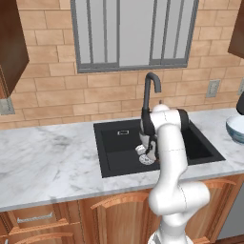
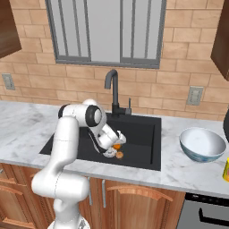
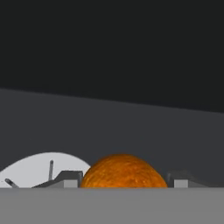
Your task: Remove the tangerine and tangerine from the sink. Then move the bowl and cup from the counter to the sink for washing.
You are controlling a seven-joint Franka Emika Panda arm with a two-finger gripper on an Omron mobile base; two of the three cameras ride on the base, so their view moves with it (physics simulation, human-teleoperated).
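- tangerine (image 3: 121, 171), bright orange, sits between the two dark fingertips in the hand view, low in the black sink (image 2: 138, 129) beside the silver drain (image 3: 37, 168).
- gripper (image 2: 115, 145): jaws apart around the fruit; contact not clear, so i cannot call it held.
- second, duller tangerine (image 2: 120, 154) lies just beside it.
- step: first fruit removal, judged at the grasp; next calls for closing, then a lift clear of the basin.
- fruit is round: no long axis, no heading.
- bowl (image 2: 202, 144) waits on the counter (image 2: 188, 172).
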